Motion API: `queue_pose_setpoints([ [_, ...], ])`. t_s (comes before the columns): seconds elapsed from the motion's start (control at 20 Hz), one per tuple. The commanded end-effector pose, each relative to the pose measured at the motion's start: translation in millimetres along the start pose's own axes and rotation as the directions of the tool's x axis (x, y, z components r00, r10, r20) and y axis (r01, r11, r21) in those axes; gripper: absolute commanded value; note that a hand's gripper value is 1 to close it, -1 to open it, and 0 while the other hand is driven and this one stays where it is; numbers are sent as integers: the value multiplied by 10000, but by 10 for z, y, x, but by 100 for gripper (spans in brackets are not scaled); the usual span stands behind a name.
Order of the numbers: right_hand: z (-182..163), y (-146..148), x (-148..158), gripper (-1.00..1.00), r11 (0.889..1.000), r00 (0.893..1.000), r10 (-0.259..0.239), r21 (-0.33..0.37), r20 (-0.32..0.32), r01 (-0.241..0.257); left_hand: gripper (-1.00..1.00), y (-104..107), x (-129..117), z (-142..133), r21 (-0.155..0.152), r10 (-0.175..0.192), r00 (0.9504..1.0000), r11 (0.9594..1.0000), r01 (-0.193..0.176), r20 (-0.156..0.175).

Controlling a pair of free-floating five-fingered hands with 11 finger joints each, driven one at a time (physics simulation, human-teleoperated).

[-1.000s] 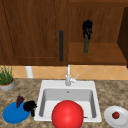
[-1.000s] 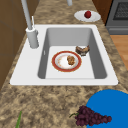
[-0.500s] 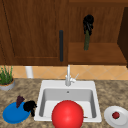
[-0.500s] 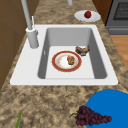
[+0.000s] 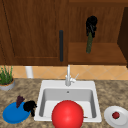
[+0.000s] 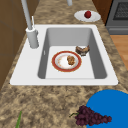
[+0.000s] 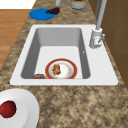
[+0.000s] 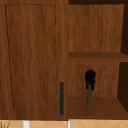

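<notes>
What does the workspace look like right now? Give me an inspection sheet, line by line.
Surface: speckled stone counter around a white sink with a tap.
Job's things: a long green vegetable hangs upright from the right hand, its lower end about level with the bottom shelf of the open wall cabinet.
Clutter: red-rimmed plate with food and a small brown scrap in the basin; grapes on a blue plate; a red fruit on a white plate; potted plant; red ball.
Hands: right hand curled on the vegetable's top; left hand at the blue plate's edge.
Cables: nothing seen.
Surroundings: closed cabinet door with a dark handle.
</notes>
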Motion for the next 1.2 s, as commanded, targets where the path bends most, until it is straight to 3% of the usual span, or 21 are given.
queue_pose_setpoints([
  [0.0, 222, 215, -45, 100, 9999, 9999, 94, 138, 122, -95, 0, 0, 0, 0, 0, 0, 10000, 10000, 0, 0],
  [0.35, 572, 641, -57, 100, 9995, 9999, 140, 275, 89, -143, 0, 0, 0, 0, 0, 0, 10000, 10000, 0, 0],
  [0.75, 896, 1229, 7, 100, 9958, 9944, 914, 156, -527, -907, 0, 0, 0, 0, 0, 0, 10000, 10000, 0, 0],
  [1.15, 1120, 1918, 94, 100, 9905, 9834, 1371, 284, -1189, -1347, 0, 0, 0, 0, 0, 0, 10000, 10000, 0, 0],
])
